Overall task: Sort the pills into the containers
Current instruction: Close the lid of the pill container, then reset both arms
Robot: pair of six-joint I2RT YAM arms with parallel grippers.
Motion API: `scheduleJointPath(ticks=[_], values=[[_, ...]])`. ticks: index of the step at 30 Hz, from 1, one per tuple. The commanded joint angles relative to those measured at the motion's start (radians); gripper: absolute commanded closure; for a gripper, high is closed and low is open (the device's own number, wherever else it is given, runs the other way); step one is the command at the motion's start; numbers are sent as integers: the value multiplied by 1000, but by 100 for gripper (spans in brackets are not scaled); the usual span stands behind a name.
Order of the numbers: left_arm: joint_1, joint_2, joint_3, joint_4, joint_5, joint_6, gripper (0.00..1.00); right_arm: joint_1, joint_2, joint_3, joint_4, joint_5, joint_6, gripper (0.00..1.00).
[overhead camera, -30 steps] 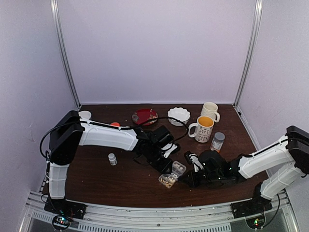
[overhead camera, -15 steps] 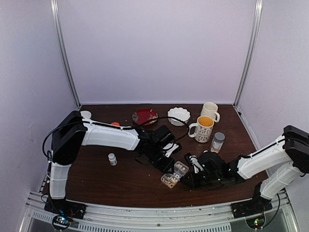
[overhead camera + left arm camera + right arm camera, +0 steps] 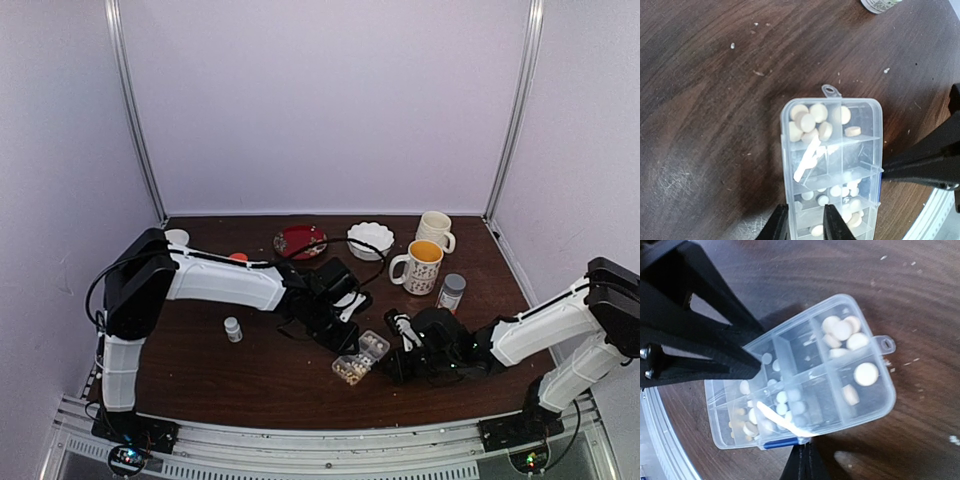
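The clear organiser box (image 3: 360,357) (image 3: 832,150) (image 3: 805,375) lies between my two grippers, its lid down. Tan pills (image 3: 807,122) fill the compartment at the tab end, and white pills (image 3: 840,190) (image 3: 785,397) sit in the ones nearer the left gripper. My left gripper (image 3: 347,342) (image 3: 805,210) is partly open around the box's near end. One finger is outside the long wall and the other is over the lid. My right gripper (image 3: 393,366) (image 3: 805,449) is shut and empty, its tips at the box's long side by the blue clasp (image 3: 780,442).
A small white bottle (image 3: 232,328) stands left of the arms and a grey-capped amber bottle (image 3: 451,292) to the right. At the back are two mugs (image 3: 421,266), a white bowl (image 3: 370,240) and a red plate (image 3: 300,240). White crumbs (image 3: 732,46) dot the wood.
The box has shifted slightly up and to the right with both grippers. The left jaws have narrowed on it. The right gripper stayed shut and followed the box.
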Motion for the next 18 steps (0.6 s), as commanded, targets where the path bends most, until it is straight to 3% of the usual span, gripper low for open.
scheduleJointPath(ticks=[1,6,8,11,13,14,15,16,18], values=[[-18,-59,-56,14,-108,-17,71,-13,-102,-15,-44,94,-52,100],[-18,-264,-150,123,-332,-21,56,-13,-316,-10,-151,264,-143,99],[-19,-337,-165,139,-419,-12,49,-14,-421,-11,-185,355,-187,90],[-16,-425,-170,126,-538,21,38,-16,-600,1,-232,486,-282,69],[-12,-478,-174,102,-614,46,32,-17,-702,10,-255,572,-360,45],[-7,-505,-181,88,-652,55,27,-17,-750,10,-257,622,-393,28],[-1,-538,-192,75,-703,61,11,-17,-790,6,-248,671,-442,13],[6,-585,-208,70,-737,65,4,-17,-827,1,-234,714,-476,1],[30,-666,-256,83,-784,80,3,-21,-883,-3,-203,767,-569,0]])
